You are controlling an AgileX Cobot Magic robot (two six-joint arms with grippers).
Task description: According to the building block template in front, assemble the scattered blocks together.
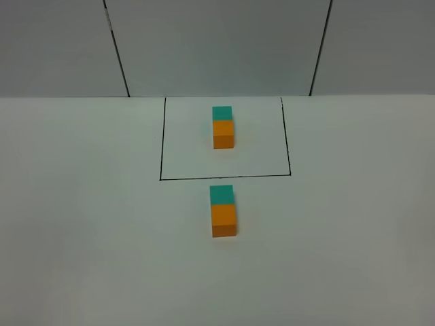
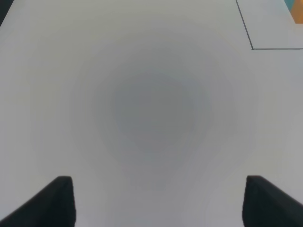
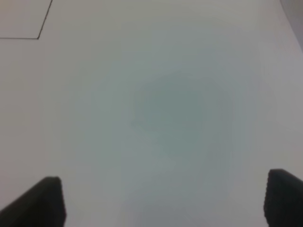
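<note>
The building block template stands inside a thin black outline point(image 1: 162, 142) at the back middle: a teal cube point(image 1: 222, 113) joined to an orange cube point(image 1: 223, 134) in front of it. Just in front of the outline the scattered blocks sit pressed together in the same order, the teal block point(image 1: 221, 194) behind and the orange block point(image 1: 223, 221) nearer. Neither arm shows in the exterior high view. My left gripper point(image 2: 158, 198) is open over bare white table, nothing between its dark fingertips point(image 2: 61, 198). My right gripper point(image 3: 165, 201) is open too, its fingertips point(image 3: 47, 201) wide apart over bare table.
The white table point(image 1: 81, 238) ends at a grey panelled wall point(image 1: 217, 47). In the left wrist view a corner of the outline point(image 2: 252, 48) and an orange sliver point(image 2: 299, 16) show at the edge. The right wrist view catches another outline corner point(image 3: 39, 38).
</note>
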